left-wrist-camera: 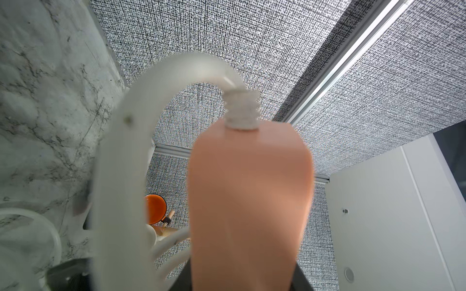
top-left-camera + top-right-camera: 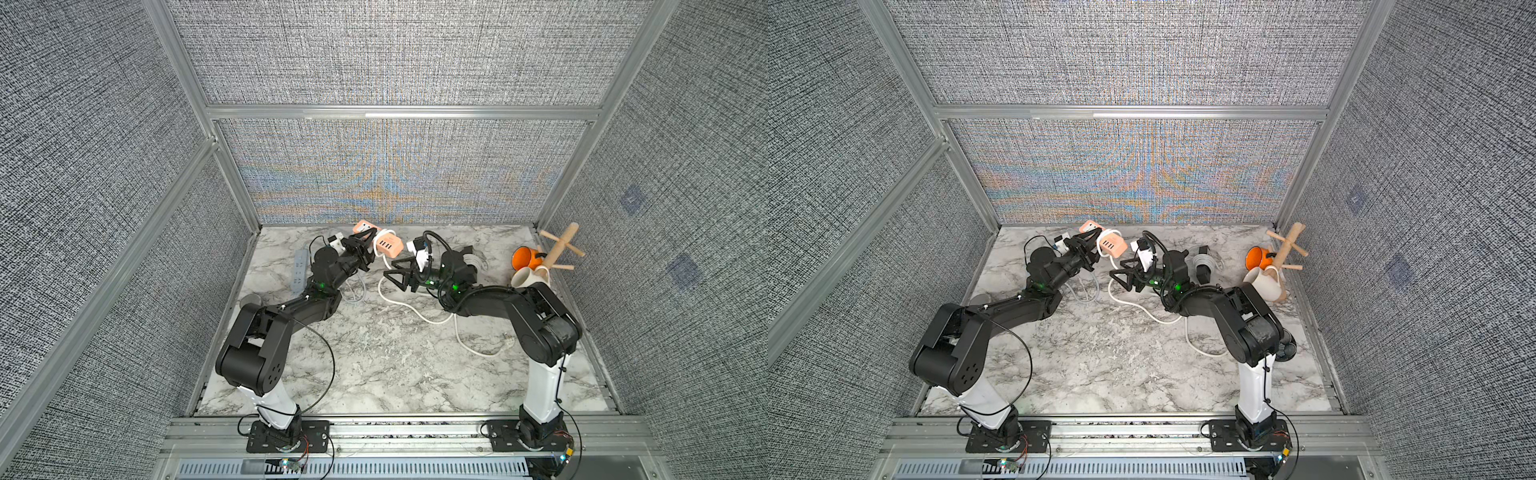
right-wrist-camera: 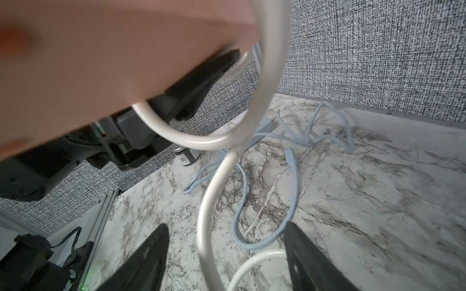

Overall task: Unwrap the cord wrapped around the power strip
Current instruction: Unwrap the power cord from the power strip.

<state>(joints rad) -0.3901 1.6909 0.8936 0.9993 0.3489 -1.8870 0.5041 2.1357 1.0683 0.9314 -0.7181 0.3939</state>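
A peach power strip (image 2: 389, 246) (image 1: 252, 201) is held off the marble table at the back centre, with my left gripper (image 2: 368, 244) shut on it. Its white cord (image 2: 415, 309) (image 1: 121, 151) leaves the strip's far end, loops once round the body and drops to the table, trailing right to a plug (image 2: 509, 341). My right gripper (image 2: 389, 269) (image 3: 225, 226) hangs just below and right of the strip. It is open, and the hanging cord (image 3: 214, 189) passes between its fingers (image 3: 151, 252) without touching them.
A grey power strip (image 2: 300, 266) and a loose pale blue cable (image 3: 290, 201) lie at the back left. A coiled grey cable (image 2: 1204, 264) lies behind my right arm. At the right edge stand a wooden mug tree (image 2: 557, 249), an orange mug (image 2: 524, 257) and a white mug (image 2: 528, 279).
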